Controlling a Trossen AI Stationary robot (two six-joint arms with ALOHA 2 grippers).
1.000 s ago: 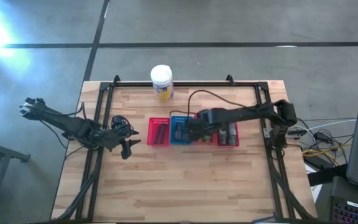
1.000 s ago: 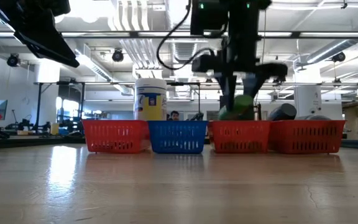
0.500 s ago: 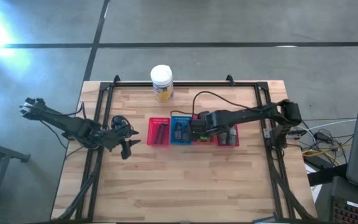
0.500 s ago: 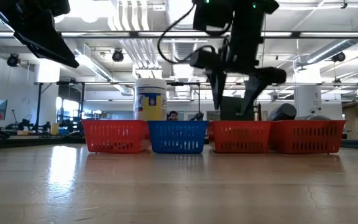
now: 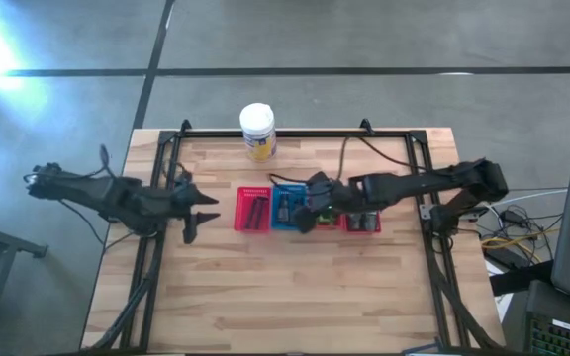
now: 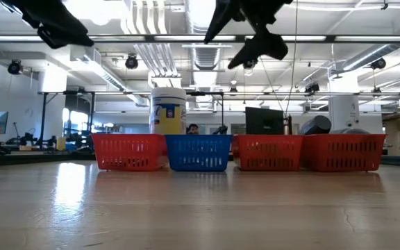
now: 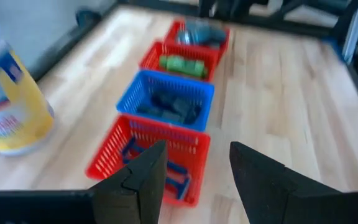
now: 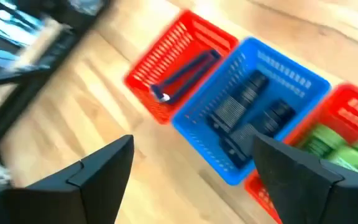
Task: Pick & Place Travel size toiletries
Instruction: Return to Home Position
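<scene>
Wooden desk (image 5: 295, 287), mid-desk: the right gripper (image 5: 303, 220) has risen clear, fingers spread wide and empty. Green packs (image 7: 182, 64) lie in the red bin (image 7: 151, 57). Left gripper (image 5: 201, 216) hangs open and empty by the left edge. Sorting looks finished.

Three red bins (image 6: 129, 153), one blue bin (image 6: 198, 154), one jar (image 6: 167, 111)

A white jar (image 5: 257, 131) with a yellow label stands near the wooden worktop's (image 5: 295, 287) back edge, behind a row of four mesh trays set side by side: a red tray (image 6: 128, 153), a blue tray (image 6: 198, 154), then two more red trays (image 6: 268, 154).
</scene>
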